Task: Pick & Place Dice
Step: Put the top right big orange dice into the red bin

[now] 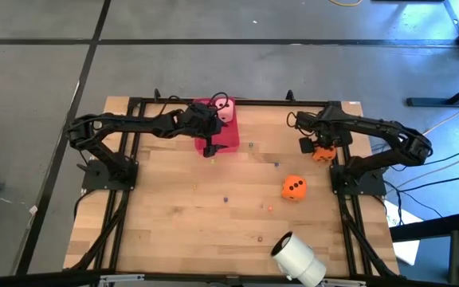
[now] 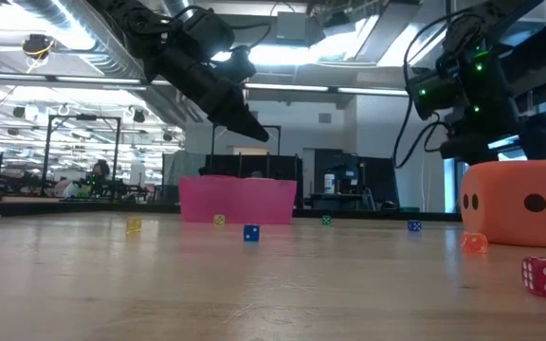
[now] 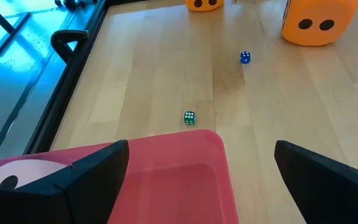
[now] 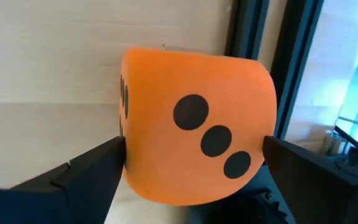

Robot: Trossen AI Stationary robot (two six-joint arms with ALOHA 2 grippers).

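Overhead, orange die (image 1: 322, 153) half-hidden — right tool (image 4: 191, 163) flanks it, three pips.

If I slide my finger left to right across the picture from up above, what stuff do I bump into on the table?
Pinkish-red bin with the left claw over it → right claw at an orange die. The other orange die and white roll sit lower down, so I skip them.

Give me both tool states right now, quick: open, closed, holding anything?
Left tool: open, empty, above the deep pinkish-red rectangular bin.
Right tool: open around the soft orange cube die with dark pips, apparently not clamped yet.
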